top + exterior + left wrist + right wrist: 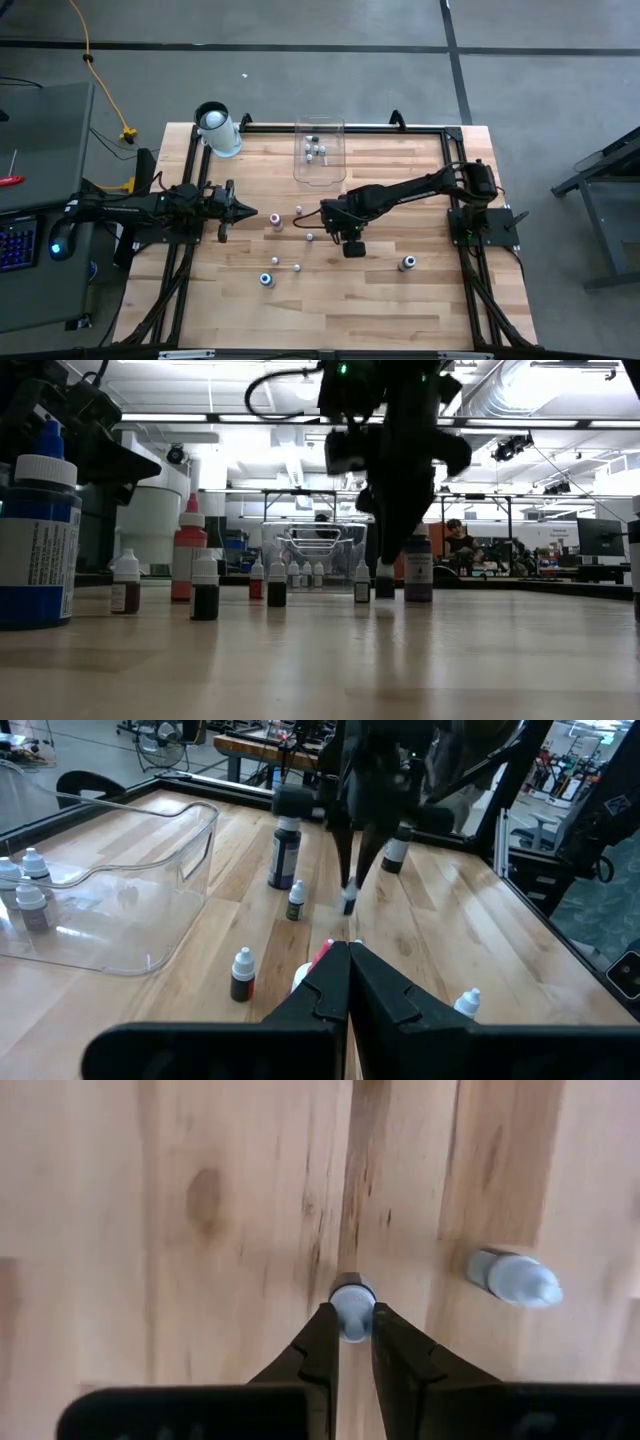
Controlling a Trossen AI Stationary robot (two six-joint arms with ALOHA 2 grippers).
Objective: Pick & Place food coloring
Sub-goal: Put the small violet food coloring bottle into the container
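Food coloring bottles stand scattered across the wooden worktop [400, 310]; nearest the low camera is a big blue-capped bottle [37, 540], with a red dropper bottle [187, 550] and several tiny dark-filled ones [205, 588] a little farther back. In the high view loose bottles sit toward the worktop's near edge, one at [267, 280] and one to the right [407, 263]. At mid-worktop the right gripper [349, 1330] points straight down, its two dark fingers clenched on the white cap of one tiny bottle [351, 1298], which it carries above the wood; another small bottle [512, 1276] stands upright just beside it. The low view shows the same arm reaching down with that bottle [385, 582], with a taller purple bottle [418, 568] close by. The left gripper [348, 982] waits at the worktop's left side, level with the surface, its fingers pressed together and grasping nothing. Farther back a clear plastic bin [319, 153] holds a few tiny bottles [316, 151], and a white cylinder [217, 130] stands at the far left corner
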